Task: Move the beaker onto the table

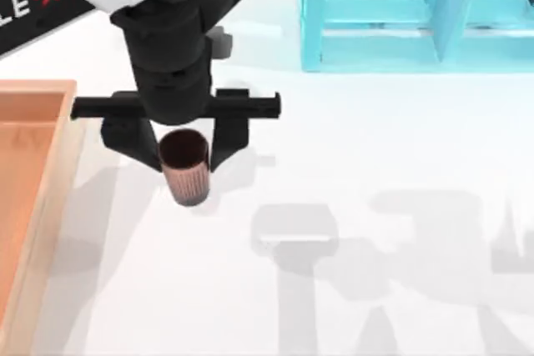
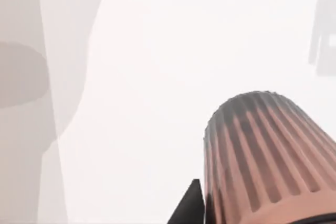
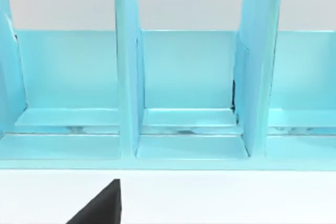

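White table [image 1: 400, 164] across most of the top view, streaked with grey shadows. Turquoise shelf unit [image 1: 417, 14] at the far edge toward the right, split by upright dividers into open bays; same shelf [image 3: 184, 87] close ahead in the right wrist view, standing on the white surface. Orange wooden tray [image 1: 33, 181] along the left edge, one raised rim facing the middle of the table. Black left arm reaching down from the upper left of the top view, wrist bar crosswise, left gripper [image 1: 183, 149] just right of the tray's rim. Fingers set narrow, clamped on either side of the beaker [image 1: 185, 166]. Beaker reddish-brown, ribbed, dark inside, open mouth up toward the camera, body tilted a little toward the near edge. Cannot tell whether its base touches the table. From the left wrist, ribbed wall of the beaker [image 2: 268, 161] close up over bare white surface, one black fingertip [image 2: 190, 208] beside it. Right gripper: one dark finger [image 3: 102, 205] low before the shelf; spread impossible to tell.
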